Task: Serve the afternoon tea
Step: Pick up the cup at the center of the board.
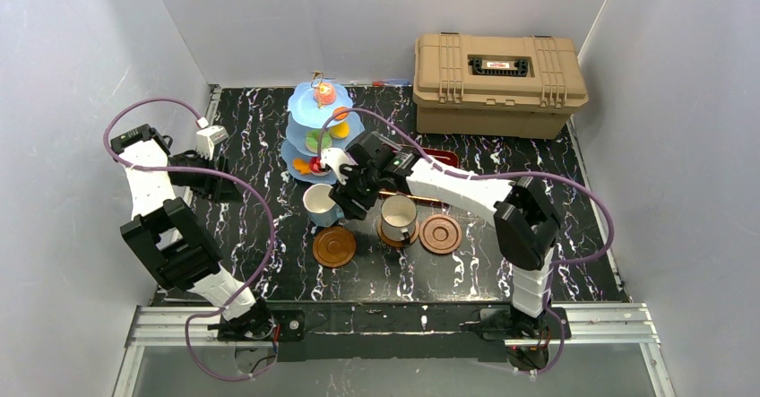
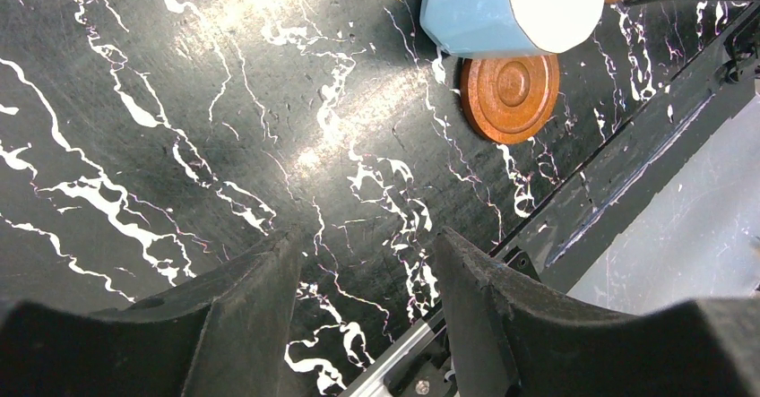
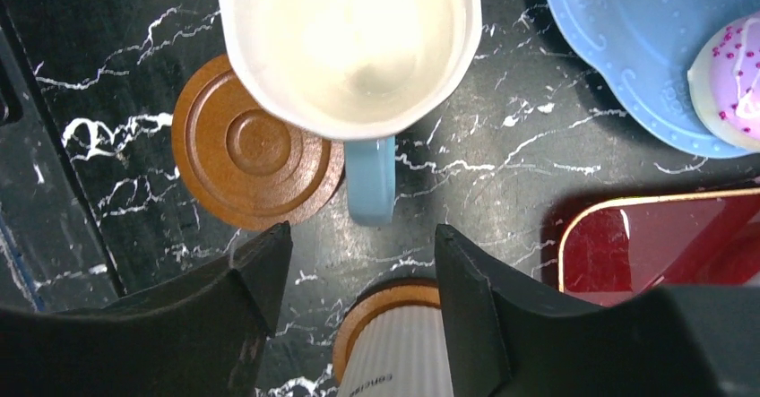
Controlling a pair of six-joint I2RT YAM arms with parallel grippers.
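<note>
The light blue three-tier stand [image 1: 323, 133] with small toy cakes stands at the back; its bottom tier [image 3: 627, 56] holds a pink donut [image 3: 730, 79]. The white-and-teal cup [image 1: 320, 204] stands on the table just behind an empty brown saucer [image 1: 333, 246]. Its teal handle [image 3: 370, 182] points at my right gripper [image 3: 363, 254], which is open and empty just short of the handle. The silvery-beige cup [image 1: 399, 216] stands on a saucer, below this gripper [image 1: 347, 204]. A third saucer [image 1: 440, 234] lies empty. My left gripper [image 2: 367, 254] is open and empty over bare table at the left [image 1: 218, 185].
A dark red tray [image 3: 663, 245] lies right of the stand, partly under my right arm. A tan plastic case [image 1: 497, 83] stands at the back right. White walls close in the table on three sides. The metal rail [image 2: 627, 191] runs along the near edge.
</note>
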